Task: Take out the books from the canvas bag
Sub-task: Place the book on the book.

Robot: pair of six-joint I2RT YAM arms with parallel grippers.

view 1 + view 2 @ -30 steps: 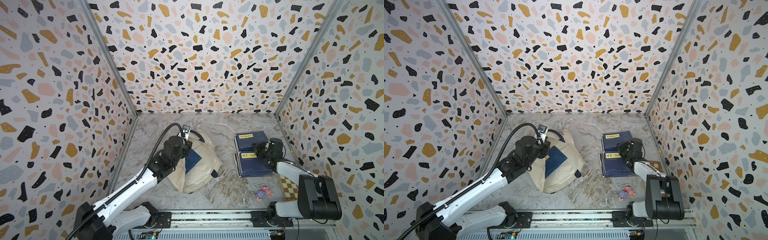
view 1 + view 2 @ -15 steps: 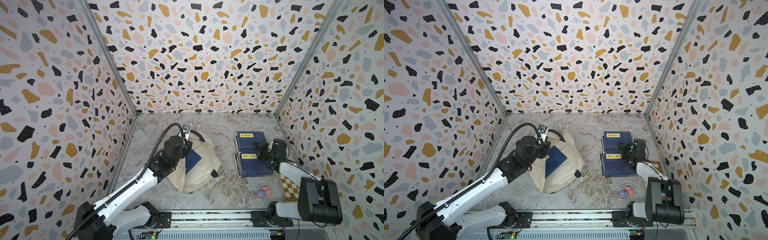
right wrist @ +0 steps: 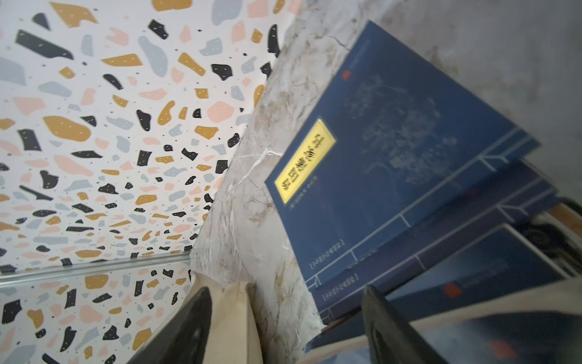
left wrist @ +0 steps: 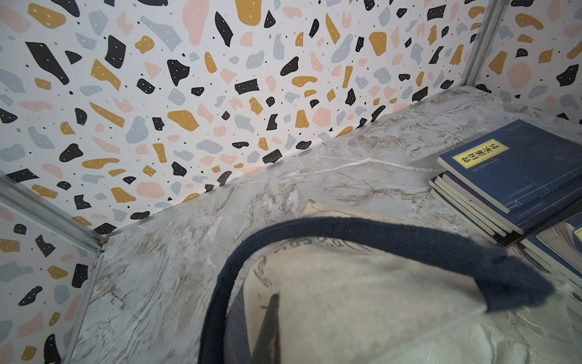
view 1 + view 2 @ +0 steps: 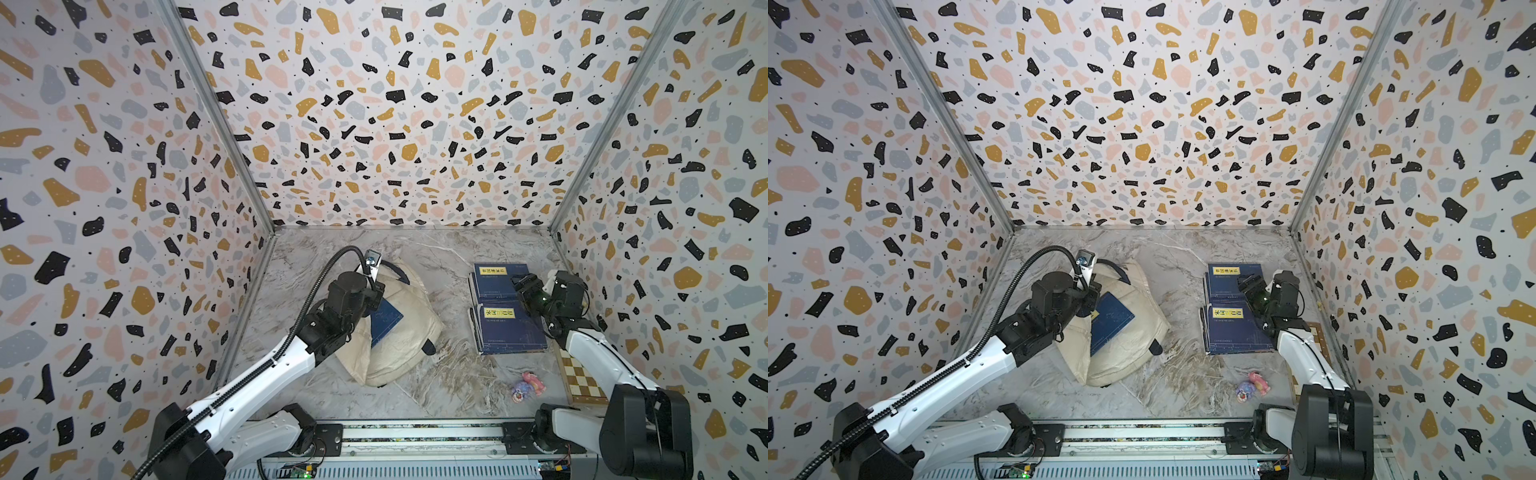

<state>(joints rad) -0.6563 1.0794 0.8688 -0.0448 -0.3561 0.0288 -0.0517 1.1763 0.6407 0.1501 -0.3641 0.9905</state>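
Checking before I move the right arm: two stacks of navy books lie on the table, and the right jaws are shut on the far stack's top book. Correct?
No. The right gripper has its jaws open and holds nothing, as the right wrist view shows. Two stacks of navy books do lie on the table.

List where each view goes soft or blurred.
Right wrist view: the books are smeared with the label barely legible, and the right gripper is dark and soft. Left wrist view: the navy strap is fuzzy up close, the books beyond it crisp. Both top views: sharp and evenly lit, the canvas bag clear.
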